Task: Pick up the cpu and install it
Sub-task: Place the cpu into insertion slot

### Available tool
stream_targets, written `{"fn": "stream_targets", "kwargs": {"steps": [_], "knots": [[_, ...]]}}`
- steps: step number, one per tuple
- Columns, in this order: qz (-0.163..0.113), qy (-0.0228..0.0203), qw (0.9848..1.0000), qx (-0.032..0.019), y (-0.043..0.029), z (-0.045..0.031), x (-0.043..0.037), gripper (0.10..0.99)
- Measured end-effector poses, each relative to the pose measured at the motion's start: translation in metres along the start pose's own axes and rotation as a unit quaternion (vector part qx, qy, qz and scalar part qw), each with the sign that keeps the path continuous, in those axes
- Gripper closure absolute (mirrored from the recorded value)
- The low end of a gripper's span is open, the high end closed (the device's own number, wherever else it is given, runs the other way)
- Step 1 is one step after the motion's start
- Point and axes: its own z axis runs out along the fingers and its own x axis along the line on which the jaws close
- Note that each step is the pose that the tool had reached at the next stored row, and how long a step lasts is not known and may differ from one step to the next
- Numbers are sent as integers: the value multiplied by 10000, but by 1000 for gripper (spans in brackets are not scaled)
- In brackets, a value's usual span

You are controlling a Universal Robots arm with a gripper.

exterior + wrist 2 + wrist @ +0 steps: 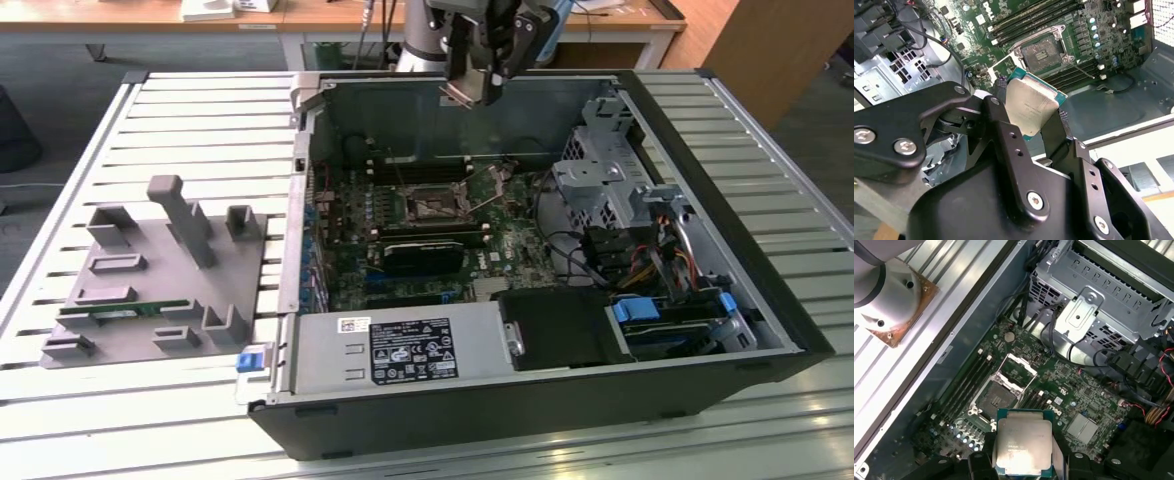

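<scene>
The scene is brightly and unevenly lit, with soft shadows. The slatted silver metal bench point(200, 110) beside the hand point(477, 92) is paled by glare, while the inside of the open black computer case point(534, 410) below the hand is shaded. In both wrist views a dull sheen is carried by the small square silver-topped cpu point(1029, 107) point(1021, 447) held in the hand, and the green motherboard point(1074, 385) beyond it is rendered dim.

Counts, by kind: one open computer case point(534, 405); one motherboard point(350, 285); one socket point(434, 205); one power supply point(400, 350). One gripper point(474, 92) with two black fingers point(1053, 132); one cpu point(1021, 445). One grey fixture plate point(147, 285); one loose memory stick point(127, 311) (sticks seated on the board are too crowded to count).
</scene>
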Motion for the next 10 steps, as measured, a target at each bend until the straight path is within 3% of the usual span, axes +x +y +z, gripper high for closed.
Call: {"fn": "stream_targets", "kwargs": {"steps": [5, 10], "knots": [[242, -21, 9997, -6, -3, 8, 2, 557], [557, -49, 9984, -13, -14, 20, 9, 557]]}}
